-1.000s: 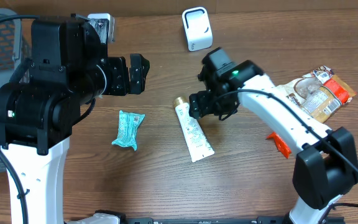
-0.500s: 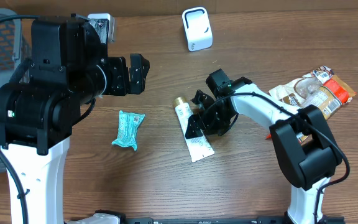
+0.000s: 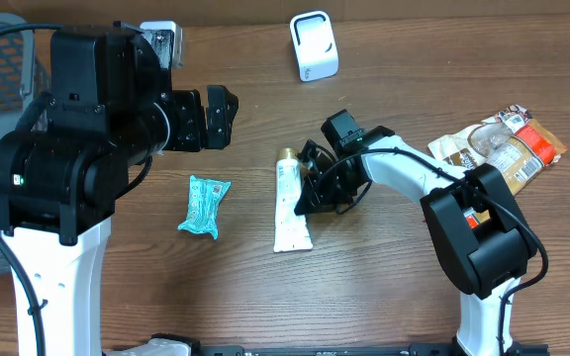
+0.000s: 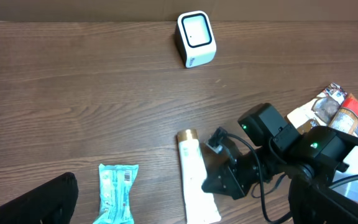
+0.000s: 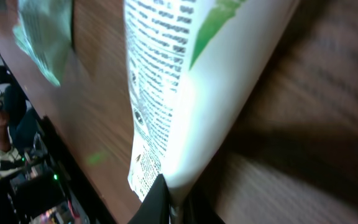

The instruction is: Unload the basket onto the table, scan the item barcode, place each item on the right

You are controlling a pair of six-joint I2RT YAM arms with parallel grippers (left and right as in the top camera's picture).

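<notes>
The white squeeze tube with a gold cap is lying flat near the middle of the brown wooden table. The right gripper is sitting with its fingers pressed together, its tips touching the tube's right side. The left gripper is hanging wide open, well apart from the tube.

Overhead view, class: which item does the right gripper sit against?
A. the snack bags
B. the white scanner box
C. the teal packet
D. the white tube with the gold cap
D: the right gripper sits low against the side of the white tube, while the teal packet lies well apart from it.
</notes>
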